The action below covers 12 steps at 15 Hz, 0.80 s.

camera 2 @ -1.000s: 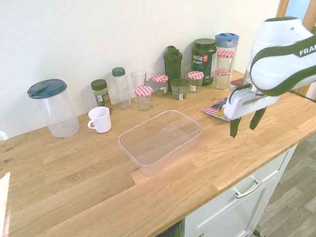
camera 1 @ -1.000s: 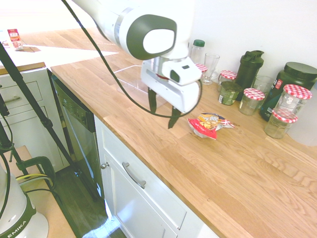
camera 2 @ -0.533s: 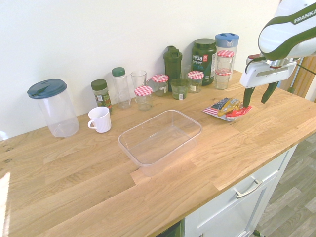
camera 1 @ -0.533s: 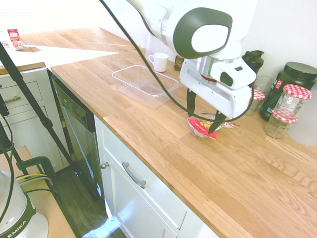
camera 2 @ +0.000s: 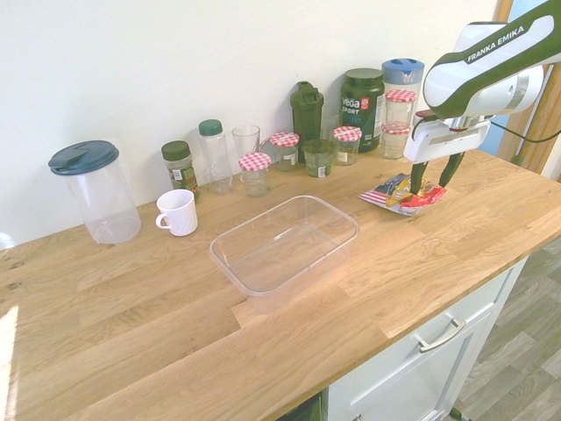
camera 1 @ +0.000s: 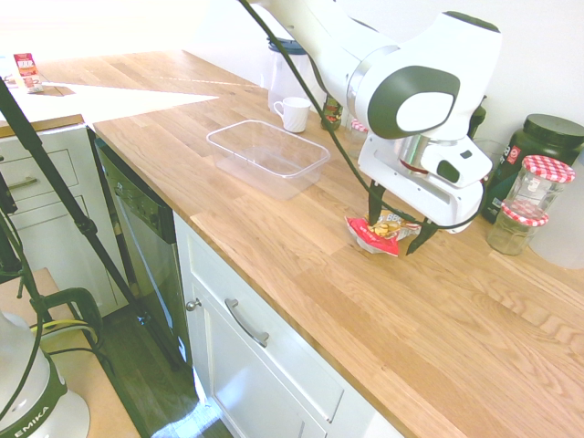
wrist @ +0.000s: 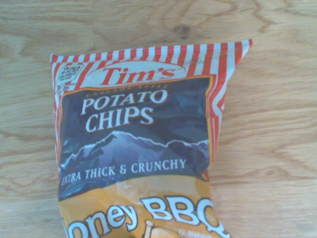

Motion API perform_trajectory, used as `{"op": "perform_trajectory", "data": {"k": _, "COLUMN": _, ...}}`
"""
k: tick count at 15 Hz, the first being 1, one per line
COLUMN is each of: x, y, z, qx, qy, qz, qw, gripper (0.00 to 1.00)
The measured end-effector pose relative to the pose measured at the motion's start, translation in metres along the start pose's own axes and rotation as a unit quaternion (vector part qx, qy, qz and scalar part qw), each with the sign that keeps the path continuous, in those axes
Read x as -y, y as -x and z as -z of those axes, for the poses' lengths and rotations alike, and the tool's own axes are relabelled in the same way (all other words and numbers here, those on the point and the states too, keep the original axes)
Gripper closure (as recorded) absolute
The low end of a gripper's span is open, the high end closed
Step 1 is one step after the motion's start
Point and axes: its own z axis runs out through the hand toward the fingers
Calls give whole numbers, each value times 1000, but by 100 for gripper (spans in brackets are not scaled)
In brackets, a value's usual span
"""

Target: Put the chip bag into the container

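The small crumpled red-and-orange foil chip bag (camera 1: 383, 230) lies flat on the wooden tabletop (camera 1: 274, 219), well apart from the shallow clear plastic container (camera 2: 285, 241). The gripper (camera 2: 433, 180) hangs over it, jaws spread and empty. The bag looks light, crinkly and slippery; pinching across its puffed middle seems best.

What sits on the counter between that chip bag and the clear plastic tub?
Nothing: in the second exterior view, only bare wooden counter lies between the chip bag and the container.
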Motion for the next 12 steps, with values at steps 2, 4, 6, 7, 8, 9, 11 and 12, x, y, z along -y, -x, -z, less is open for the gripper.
{"op": "perform_trajectory", "data": {"k": 2, "x": 0, "y": 0, "z": 0, "qx": 3, "qy": -4, "qz": 3, "qw": 1000, "gripper": 100}}
{"op": "perform_trajectory", "data": {"k": 4, "x": 0, "y": 0, "z": -1, "qx": 5, "qy": -6, "qz": 5, "qw": 1000, "gripper": 100}}
{"op": "perform_trajectory", "data": {"k": 6, "x": 1, "y": 1, "z": -1, "qx": 7, "qy": -9, "qz": 9, "qw": 1000, "gripper": 100}}
{"op": "perform_trajectory", "data": {"k": 7, "x": 0, "y": 0, "z": -2, "qx": 8, "qy": -10, "qz": 10, "qw": 1000, "gripper": 100}}
{"op": "perform_trajectory", "data": {"k": 8, "x": 0, "y": 0, "z": -4, "qx": 10, "qy": -10, "qz": 12, "qw": 1000, "gripper": 100}}
{"op": "perform_trajectory", "data": {"k": 9, "x": -1, "y": 0, "z": -5, "qx": 11, "qy": -10, "qz": 13, "qw": 1000, "gripper": 100}}
{"op": "perform_trajectory", "data": {"k": 11, "x": -1, "y": 0, "z": -8, "qx": 14, "qy": -11, "qz": 13, "qw": 1000, "gripper": 100}}
{"op": "perform_trajectory", "data": {"k": 12, "x": -1, "y": 0, "z": -9, "qx": 15, "qy": -11, "qz": 13, "qw": 1000, "gripper": 100}}
